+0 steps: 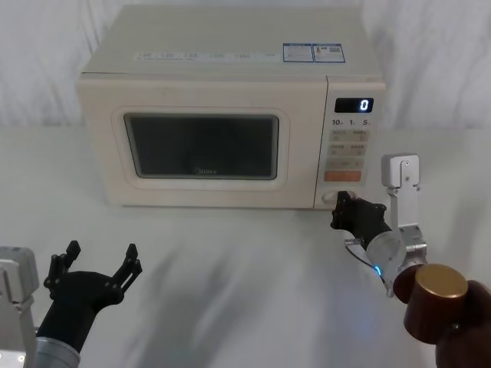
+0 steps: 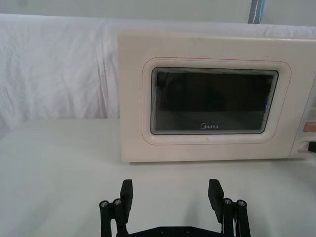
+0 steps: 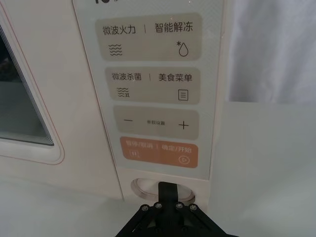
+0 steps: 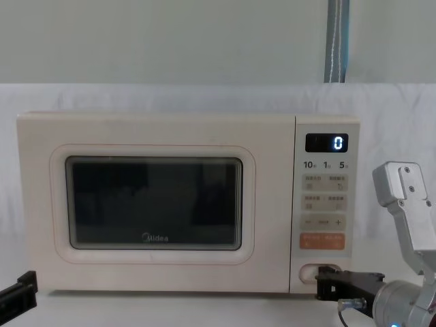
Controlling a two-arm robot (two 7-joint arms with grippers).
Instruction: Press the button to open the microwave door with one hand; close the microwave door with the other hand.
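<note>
The cream microwave door [image 1: 201, 146] with its dark window lies flush with the oven body, also seen in the left wrist view [image 2: 212, 103] and chest view [image 4: 153, 204]. Under the keypad sits the pill-shaped button [image 3: 140, 186] [image 4: 308, 270]. My right gripper [image 3: 168, 190] is shut, its joined tips resting against the button's middle; it reaches in from the lower right [image 1: 343, 203] [image 4: 325, 281]. My left gripper [image 1: 102, 251] [image 2: 171, 190] hangs open and holds nothing, low over the table in front of the door's left part, well short of it.
The keypad panel [image 1: 349, 146] carries an orange key [image 3: 159, 152] just above the button and a display showing 0 [image 4: 327, 142]. White cloth covers the table [image 1: 230, 276] and the backdrop. My right arm's white bracket [image 1: 402, 172] stands beside the oven's right side.
</note>
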